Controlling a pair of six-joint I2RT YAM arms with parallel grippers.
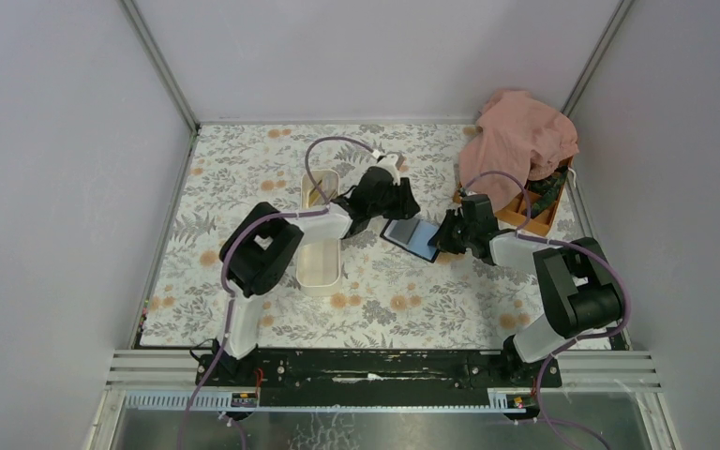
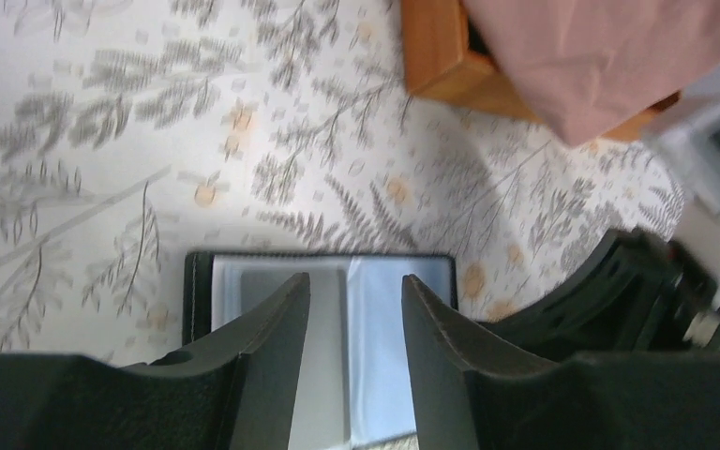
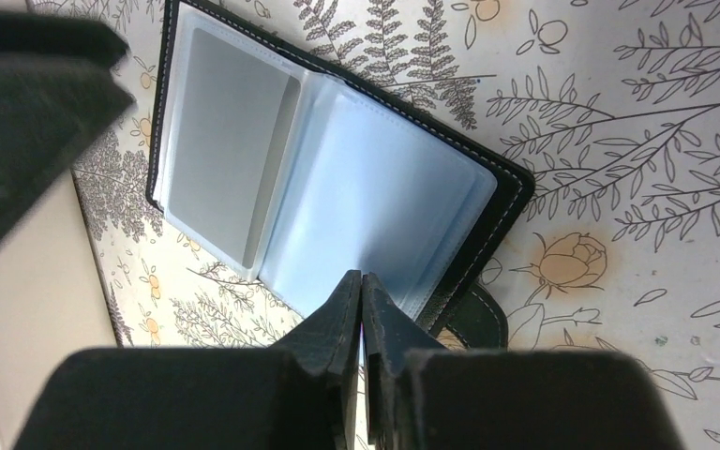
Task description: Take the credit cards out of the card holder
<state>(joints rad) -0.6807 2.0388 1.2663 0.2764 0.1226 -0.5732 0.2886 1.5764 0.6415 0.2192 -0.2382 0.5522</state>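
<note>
The card holder (image 1: 412, 238) lies open on the floral bench (image 1: 244, 178), right of centre in the top view, clear sleeves up. A pale grey card (image 3: 220, 141) sits in its left sleeve. The left hand (image 2: 353, 278) hangs over it, spread. The right hand (image 3: 363, 277) is pressed together at the right sleeve's lower edge; whether it nips the plastic I cannot tell. A white tray (image 1: 320, 267) lies left of centre. At upper right, a pink cloth (image 1: 520, 136) drapes the orange box (image 1: 516, 217).

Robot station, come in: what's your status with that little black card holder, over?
Status: left gripper open above card holder. Then right gripper shut at its edge, grip unclear. Holder lies open, no card out. Nothing in the way.
</note>
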